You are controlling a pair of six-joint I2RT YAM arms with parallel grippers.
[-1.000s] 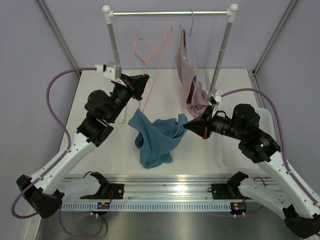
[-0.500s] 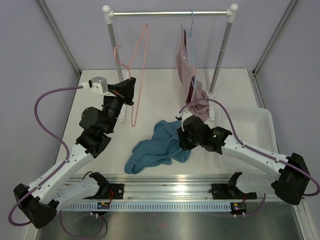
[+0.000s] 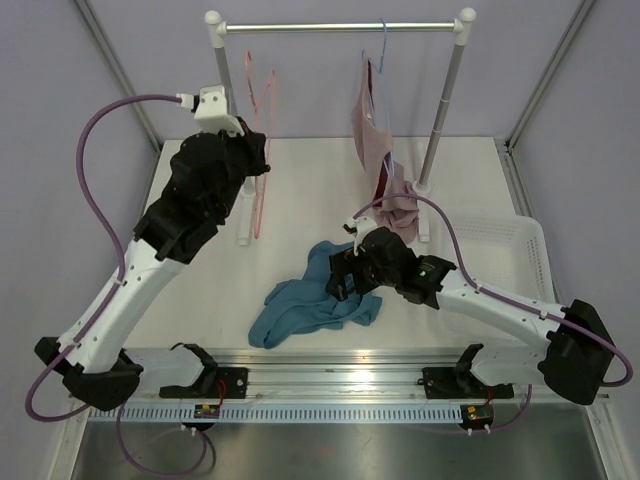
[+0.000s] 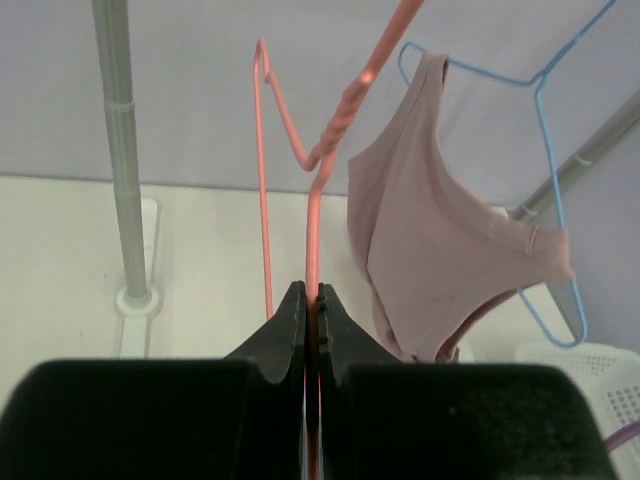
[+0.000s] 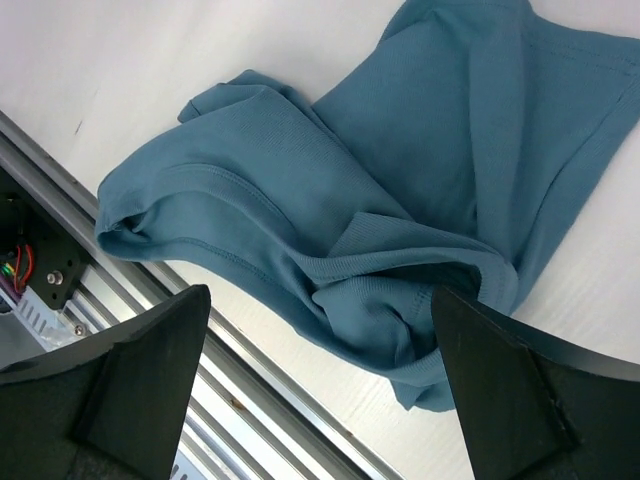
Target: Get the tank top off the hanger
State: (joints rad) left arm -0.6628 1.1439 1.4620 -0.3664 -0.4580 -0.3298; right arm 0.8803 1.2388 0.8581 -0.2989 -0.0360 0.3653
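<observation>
The teal tank top (image 3: 300, 300) lies crumpled on the table near the front edge, off the hanger. My right gripper (image 3: 342, 272) hovers just over its right part, open, with nothing between its fingers. In the right wrist view the tank top (image 5: 400, 180) fills the space under the wide-open right gripper (image 5: 320, 295). My left gripper (image 3: 258, 165) is raised beside the rack's left post and is shut on the pink wire hanger (image 3: 256, 210), which hangs bare and upright. The left wrist view shows the hanger (image 4: 312, 220) pinched in the left gripper (image 4: 312, 295).
A rack with a metal bar (image 3: 340, 27) stands at the back. A mauve top (image 3: 372, 130) hangs from it on a light blue hanger (image 4: 545, 130). The left post (image 4: 125, 150) is close to the held hanger. A white basket (image 3: 500, 240) sits at the right, a metal rail (image 3: 340, 380) along the front.
My right gripper opened and let go of the tank top, which now lies on the table. My left arm carried the bare hanger back toward the rack's left post.
</observation>
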